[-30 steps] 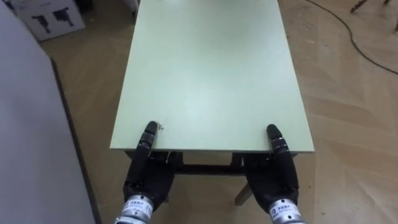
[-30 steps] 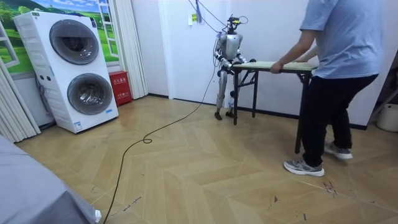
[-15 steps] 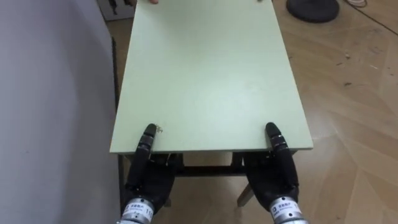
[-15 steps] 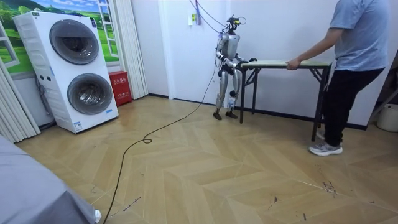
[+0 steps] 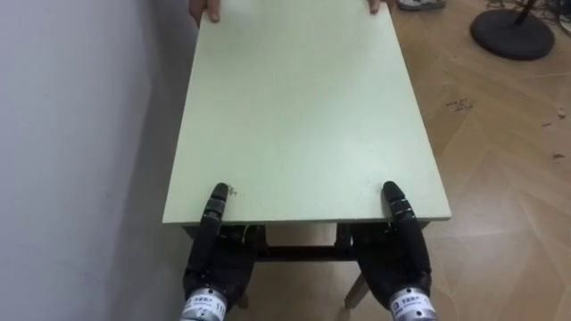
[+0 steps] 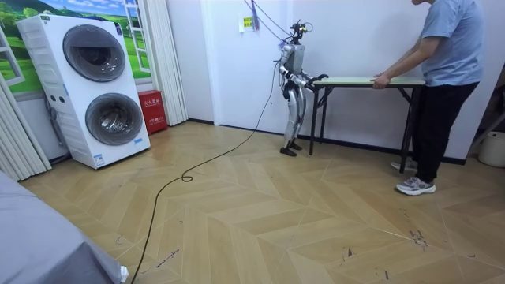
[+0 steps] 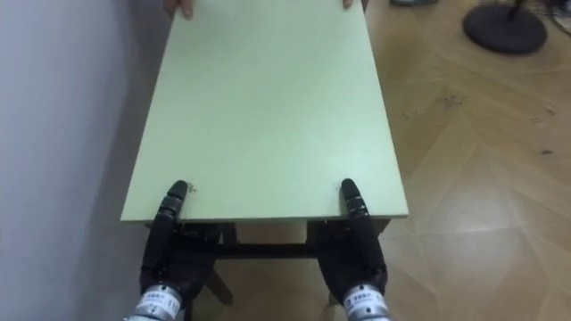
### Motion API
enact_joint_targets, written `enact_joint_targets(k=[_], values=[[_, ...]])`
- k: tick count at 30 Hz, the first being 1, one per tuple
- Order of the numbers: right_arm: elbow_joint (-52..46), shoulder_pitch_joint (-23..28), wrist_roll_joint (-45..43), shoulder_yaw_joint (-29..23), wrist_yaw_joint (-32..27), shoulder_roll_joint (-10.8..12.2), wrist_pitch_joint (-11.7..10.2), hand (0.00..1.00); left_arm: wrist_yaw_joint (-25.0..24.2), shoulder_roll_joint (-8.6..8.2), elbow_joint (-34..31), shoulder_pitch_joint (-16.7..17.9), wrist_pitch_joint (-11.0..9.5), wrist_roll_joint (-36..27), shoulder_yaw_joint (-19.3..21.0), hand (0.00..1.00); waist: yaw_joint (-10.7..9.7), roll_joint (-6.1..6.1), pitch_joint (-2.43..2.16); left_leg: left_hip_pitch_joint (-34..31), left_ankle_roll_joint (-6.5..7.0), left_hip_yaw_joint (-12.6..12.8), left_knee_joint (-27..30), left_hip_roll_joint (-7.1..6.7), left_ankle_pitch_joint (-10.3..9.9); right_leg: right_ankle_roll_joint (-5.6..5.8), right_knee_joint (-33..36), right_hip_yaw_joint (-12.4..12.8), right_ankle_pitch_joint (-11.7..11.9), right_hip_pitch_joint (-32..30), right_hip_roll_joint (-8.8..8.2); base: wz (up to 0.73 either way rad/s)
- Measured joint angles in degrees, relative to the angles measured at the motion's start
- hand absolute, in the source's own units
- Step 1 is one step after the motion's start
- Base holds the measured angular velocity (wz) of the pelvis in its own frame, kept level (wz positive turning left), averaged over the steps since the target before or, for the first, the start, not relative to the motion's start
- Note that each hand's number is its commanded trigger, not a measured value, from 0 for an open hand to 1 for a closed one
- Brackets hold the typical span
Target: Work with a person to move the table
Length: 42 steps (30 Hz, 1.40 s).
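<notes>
A pale green table (image 5: 303,116) stretches away from me, its left long edge close to a white wall (image 5: 80,134). My left hand (image 5: 217,254) grips the near edge at the left, thumb on top and palm below. At the near right corner my right hand (image 5: 397,254) grips the same way. A person's hands (image 5: 205,9) hold the far edge. In the room view I stand at the table (image 6: 355,80) end on the room view's left, and the person (image 6: 446,55) holds the other end, with the table level between us.
A round black stand base (image 5: 517,34) sits on the wooden floor at the far right. In the room view, stacked white washing machines (image 6: 95,87), a red box (image 6: 151,110) and a dark cable (image 6: 197,170) lie to the room view's left.
The table, the person and I have shifted toward the room view's right along the wall. The person's hands have come into my eye view at the far edge. Both my grips are unchanged.
</notes>
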Motion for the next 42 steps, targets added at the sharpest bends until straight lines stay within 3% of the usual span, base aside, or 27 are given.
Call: enact_joint_targets(k=[1,4,13,14,17,18,19,21,26,27,30,31,32,33,34,36,40,42], values=[[0.0,-0.01,-0.03,-0.17,-0.05,0.05,0.25,1.0,0.0,-0.12,0.09,0.05,0.23,0.03,0.31,1.0,0.78,-0.01,0.0,0.68,0.0,0.47,-1.12,0.27,0.07,0.53,-0.89,0.33,0.44,0.31,0.2,0.16],[0.03,0.12,-0.21,-0.25,-0.67,0.1,0.85,1.0,0.01,0.04,0.26,0.38,1.18,0.13,1.3,1.0,3.31,-0.1,0.07,2.77,0.01,1.6,-3.43,1.18,0.12,0.52,-3.96,1.28,1.4,2.6,1.25,-0.3],[0.3,0.74,-0.56,-0.22,-0.98,0.48,1.93,1.0,-0.01,0.16,1.23,0.59,2.84,2.0,2.79,1.0,3.18,-1.02,0.44,5.98,0.08,2.21,-7.08,1.92,0.15,0.6,-10.98,1.54,2.78,7.26,2.19,0.0],[0.37,0.85,-0.57,-0.44,-0.98,0.51,2.29,1.0,-0.01,0.16,1.36,0.61,3.05,2.46,2.94,1.0,3.19,-1.1,0.46,6.08,-0.19,2.69,-7.07,2.02,0.01,0.6,-11.22,1.57,2.78,7.5,2.19,0.06],[1.39,1.39,-0.56,-1.84,-0.98,1.02,4.0,1.0,-0.01,0.21,1.6,0.84,5.17,4.28,4.04,1.0,3.61,-1.59,0.72,6.88,-3.22,4.35,-7.04,2.35,-1.52,0.61,-12.85,2.33,2.78,9.09,2.22,0.03],[2.06,1.51,-0.55,-2.54,-0.98,1.13,4.93,1.0,-0.09,0.21,2.09,0.88,6.1,5.11,4.43,1.0,4.12,-1.66,0.72,7.21,-4.66,5.18,-7.02,2.6,-2.1,0.43,-13.47,2.99,3.07,9.63,2.41,-0.06],[2.59,1.52,-0.54,-3.03,-0.98,1.25,5.73,1.0,-0.2,0.22,2.41,0.88,6.86,5.48,4.84,1.0,4.54,-1.6,0.73,7.32,-5.29,5.46,-7.0,2.96,-2.42,0.03,-14.36,2.96,3.65,10.13,2.78,-0.08],[2.74,1.52,-0.54,-3.3,-0.98,1.34,6.35,1.0,-0.52,0.53,2.49,0.89,7.44,5.81,5.17,1.0,4.74,-1.61,0.74,7.09,-5.34,5.97,-7.07,3.39,-2.45,-0.32,-15.07,2.96,4.23,10.23,3.1,0.0],[3.8,1.81,-0.56,-3.93,-0.75,1.34,7.38,1.0,-2.59,0.75,4.32,0.88,9.4,6.71,6.18,1.0,4.62,-1.58,0.71,7.49,-5.31,6.82,-7.05,3.68,-2.43,-0.16,-15.99,2.86,4.25,11.12,3.14,0.08],[4.09,1.88,-0.54,-4.25,-0.74,1.4,7.43,1.0,-2.57,0.71,4.4,0.88,9.86,7.02,6.14,1.0,4.6,-1.48,0.67,7.68,-5.46,8.14,-7.05,4.0,-2.52,-0.09,-15.85,2.86,4.21,11.21,3.22,0.11],[4.33,1.87,-0.54,-4.5,-0.74,1.53,7.43,1.0,-2.54,0.39,4.68,0.87,10.02,7.48,6.17,1.0,4.6,-1.44,0.66,7.83,-5.51,8.4,-7.1,4.05,-2.55,0.3,-15.86,2.89,3.94,11.67,3.19,0.04],[4.45,1.88,-0.55,-4.5,-0.74,1.52,7.43,0.63,-2.55,0.35,4.89,0.82,10.05,7.48,6.18,0.8,4.59,-1.37,0.64,7.9,-5.51,8.41,-7.09,4.06,-2.55,0.41,-15.87,2.88,3.85,11.9,3.19,0.0],[4.45,1.9,-0.56,-4.5,-0.74,1.52,7.43,0.44,-2.59,0.33,5.02,0.79,10.06,7.48,6.18,0.67,4.59,-1.33,0.62,7.9,-5.52,8.41,-7.09,4.06,-2.56,0.43,-15.87,2.87,3.8,11.93,3.18,0.0],[4.47,1.89,-0.58,-4.5,-0.74,1.53,7.43,0.07,-2.92,0.25,5.54,0.58,10.04,7.48,6.26,0.51,4.59,-1.2,0.59,7.9,-5.53,8.41,-7.1,4.1,-2.57,0.43,-15.87,2.84,3.77,11.94,3.21,0.0],[4.65,1.85,-0.85,-4.48,-0.75,1.53,7.41,0.0,-3.24,0.13,6.19,0.27,10.03,7.5,6.36,0.0,4.59,-1.04,0.5,7.93,-5.54,8.41,-7.11,4.13,-2.57,0.41,-15.85,2.85,3.73,11.98,3.24,0.0],[4.92,1.83,-2.22,-4.38,-0.74,1.56,7.31,0.0,-3.46,0.11,6.89,0.12,10.11,9.01,6.51,0.0,4.59,-0.88,0.39,8.06,-5.56,8.41,-7.17,4.18,-2.58,0.38,-15.8,2.78,3.67,12.08,3.26,0.0],[4.95,1.76,-8.05,-3.21,0.49,1.15,7.5,0.0,-3.94,2.84,7.18,-0.91,10.62,23.47,5.96,0.0,4.14,-0.94,0.31,8.96,-6.12,9.55,-8.13,4.6,-2.9,0.36,-15.72,2.77,3.65,12.3,3.58,-0.1],[4.95,1.84,-9.53,-3.02,0.48,1.15,7.92,0.0,-4.86,3.43,7.19,-2.44,11.26,28.29,5.53,0.0,4.0,-1.07,0.21,9.37,-6.6,9.7,-8.23,4.78,-3.18,0.31,-15.72,2.86,3.69,12.56,3.82,-0.14]])
